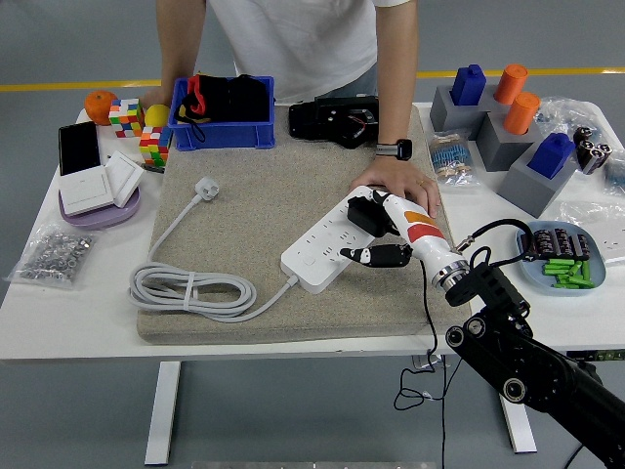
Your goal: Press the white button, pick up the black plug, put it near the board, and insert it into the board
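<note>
Right hand (376, 234) curled around black plug (362, 217), holding it over right end of white power strip (332, 242); plug prongs hidden, contact with sockets unclear. Strip long axis diagonal, lower-left to upper-right, on beige mat (244, 186). Person's hand (402, 184) rests on strip's far end. Cable (190, 288) coiled left on mat.

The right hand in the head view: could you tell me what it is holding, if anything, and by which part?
The right hand holds the black plug by its body, over the far end of the board. A person's hand steadies that end.
</note>
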